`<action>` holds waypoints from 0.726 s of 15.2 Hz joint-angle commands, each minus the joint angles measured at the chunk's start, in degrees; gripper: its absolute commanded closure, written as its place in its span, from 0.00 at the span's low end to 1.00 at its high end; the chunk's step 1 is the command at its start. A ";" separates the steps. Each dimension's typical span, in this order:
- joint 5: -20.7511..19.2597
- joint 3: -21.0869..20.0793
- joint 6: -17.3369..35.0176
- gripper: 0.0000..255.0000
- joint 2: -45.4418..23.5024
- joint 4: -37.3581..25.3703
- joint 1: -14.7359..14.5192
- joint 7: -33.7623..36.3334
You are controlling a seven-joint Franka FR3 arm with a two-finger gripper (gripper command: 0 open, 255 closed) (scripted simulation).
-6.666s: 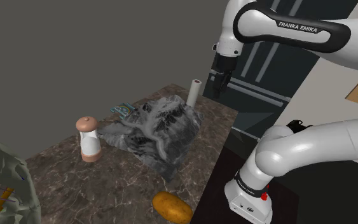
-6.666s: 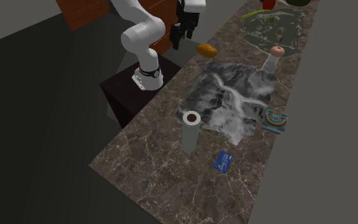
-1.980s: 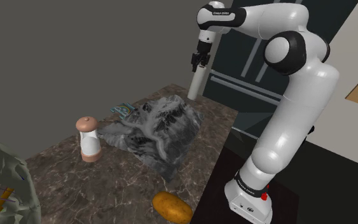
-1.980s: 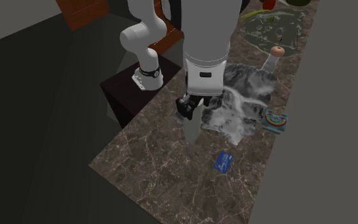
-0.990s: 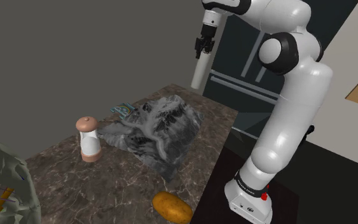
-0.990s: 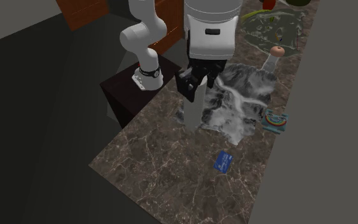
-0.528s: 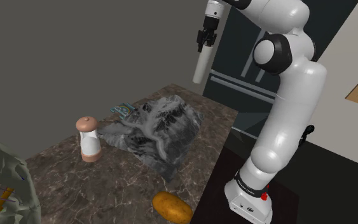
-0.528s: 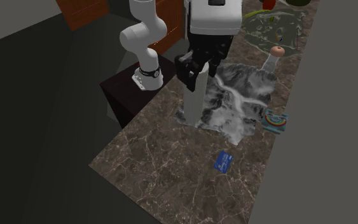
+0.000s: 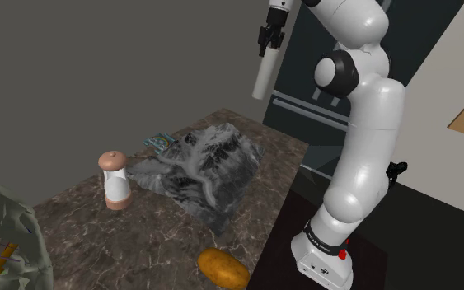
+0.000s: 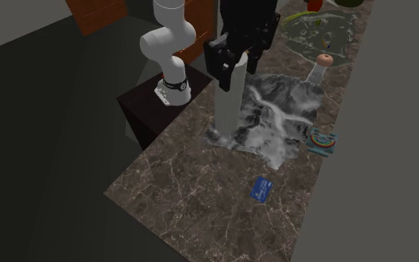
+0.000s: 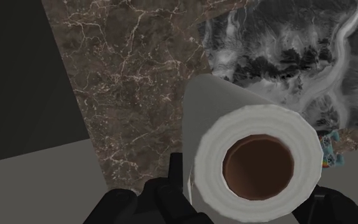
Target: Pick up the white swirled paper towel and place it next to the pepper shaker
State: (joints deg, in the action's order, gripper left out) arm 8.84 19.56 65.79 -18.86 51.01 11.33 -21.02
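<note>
Black two-finger gripper (image 9: 269, 38) clasps the white, brown-cored paper towel roll (image 9: 262, 77) by its top, high above the brown marble counter (image 9: 147, 239), well apart from the pink-topped pepper shaker (image 9: 115, 181).

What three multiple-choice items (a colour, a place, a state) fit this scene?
1. The card is: A red; B blue; C white.
2. The shaker stands: A on the card; B on the counter, beside the cloth; C on the cloth.
3. The roll is: A lying on the counter; B standing on the cloth; C held in the air by the gripper.
Answers: 1 B, it shows blue against the brown counter. 2 B, its base rests on bare counter at the cloth's edge. 3 C, the gripper clasps its top and its lower end hangs above the counter.
</note>
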 commanded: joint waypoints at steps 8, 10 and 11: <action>-4.60 -3.35 4.23 1.00 13.50 16.70 -9.48 9.96; -5.37 -4.81 5.08 1.00 16.39 20.18 -11.37 12.99; -5.66 -5.55 5.42 1.00 17.69 21.69 -12.25 14.51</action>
State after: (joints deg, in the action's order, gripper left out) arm 3.44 14.73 71.30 -2.29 71.80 -0.01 -8.15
